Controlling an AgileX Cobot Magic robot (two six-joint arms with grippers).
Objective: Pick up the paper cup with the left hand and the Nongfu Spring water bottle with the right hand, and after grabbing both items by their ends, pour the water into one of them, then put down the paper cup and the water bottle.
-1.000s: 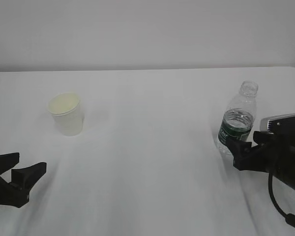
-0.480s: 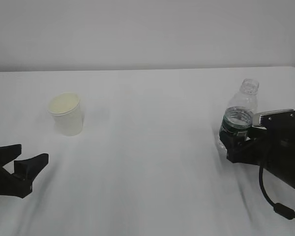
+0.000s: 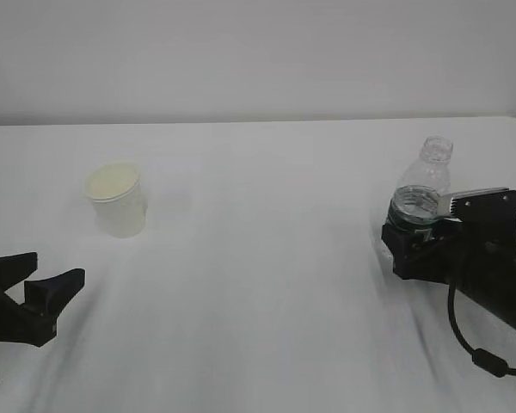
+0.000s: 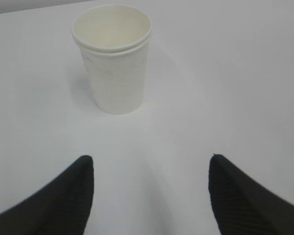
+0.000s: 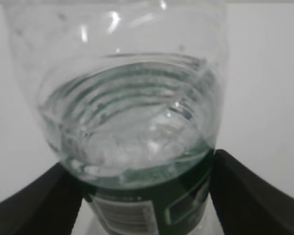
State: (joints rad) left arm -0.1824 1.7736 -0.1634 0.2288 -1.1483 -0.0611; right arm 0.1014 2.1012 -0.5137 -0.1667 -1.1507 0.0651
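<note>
Bottle label (image 5: 152, 208) lettering unreadable

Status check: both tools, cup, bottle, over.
Left tool open, short of the paper cup, nothing between. Right tool straddling the water bottle at its label; bottle upright, uncapped, water inside. Cup upright, untouched.

My left hand (image 3: 36, 291) hangs with jaws spread at seven o'clock, well short of the upright white paper cup (image 3: 117, 200) at ten o'clock, while my right hand (image 3: 413, 249) brackets the uncapped, green-labelled Nongfu Spring water bottle (image 3: 420, 203), part-filled with water (image 5: 132, 132), at three o'clock.
</note>
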